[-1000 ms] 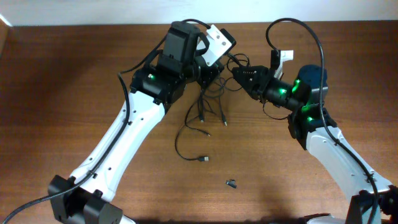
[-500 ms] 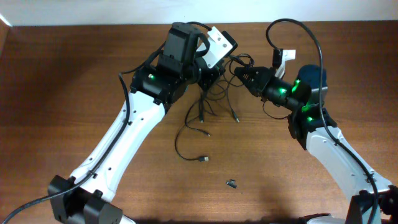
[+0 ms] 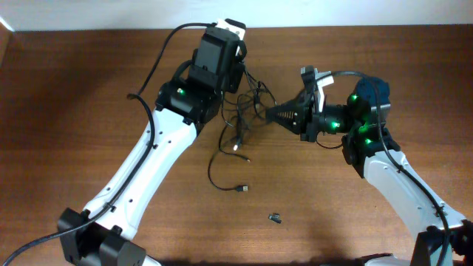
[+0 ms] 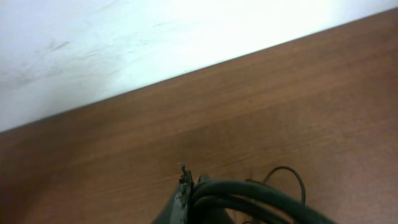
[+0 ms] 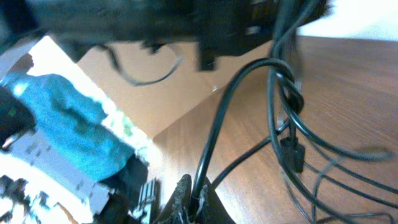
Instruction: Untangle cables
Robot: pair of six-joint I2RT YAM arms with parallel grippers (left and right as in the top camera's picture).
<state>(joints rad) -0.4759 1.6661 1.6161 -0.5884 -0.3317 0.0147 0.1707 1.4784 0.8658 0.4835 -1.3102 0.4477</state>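
Blurry cables point(image 5: 213, 146) at right wrist

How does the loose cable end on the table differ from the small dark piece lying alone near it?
The cable end is the tip of a long thin cord curving back up to the tangle; the piece is short, stubby and joined to nothing. The cable end lies nearer the tangle; the piece lies farther from it. Both are dark and rest on the table.
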